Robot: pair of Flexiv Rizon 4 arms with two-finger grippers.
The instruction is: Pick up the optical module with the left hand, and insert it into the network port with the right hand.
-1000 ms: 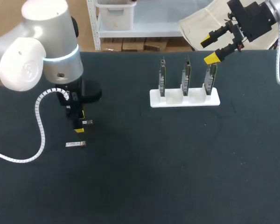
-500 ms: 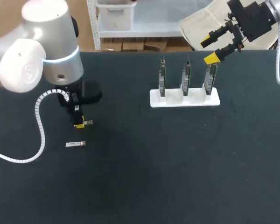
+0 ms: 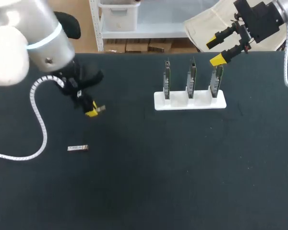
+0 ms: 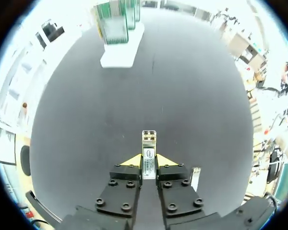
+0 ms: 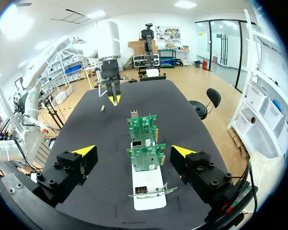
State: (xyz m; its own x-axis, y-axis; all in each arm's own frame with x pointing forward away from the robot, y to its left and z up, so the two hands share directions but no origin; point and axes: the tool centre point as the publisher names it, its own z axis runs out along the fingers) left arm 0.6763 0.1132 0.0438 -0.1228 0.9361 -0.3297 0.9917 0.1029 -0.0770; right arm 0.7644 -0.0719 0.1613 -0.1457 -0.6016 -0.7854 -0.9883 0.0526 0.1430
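My left gripper (image 3: pixel 92 112) hangs above the table's left side, shut on a small silver optical module (image 3: pixel 100 109) that juts out past the yellow tips. In the left wrist view the module (image 4: pixel 149 152) sits lengthwise between the fingers of that gripper (image 4: pixel 149 162). Three green network boards (image 3: pixel 191 79) stand upright in a white stand (image 3: pixel 190 102) at the far middle. My right gripper (image 3: pixel 220 46) hovers above the stand's right end, open and holding nothing. From the right wrist, the boards (image 5: pixel 144 143) lie ahead between the spread tips of the right gripper (image 5: pixel 133 152).
A second silver module (image 3: pixel 78 148) lies flat on the black table (image 3: pixel 182 182), nearer than the left gripper; it also shows beside the left fingers (image 4: pixel 195 177). The white cable of the left arm (image 3: pixel 38 129) loops over the table's left edge.
The left gripper closed on the module on the table, then lifted it up and away toward the far right. The other module stayed put. The right arm has not moved.
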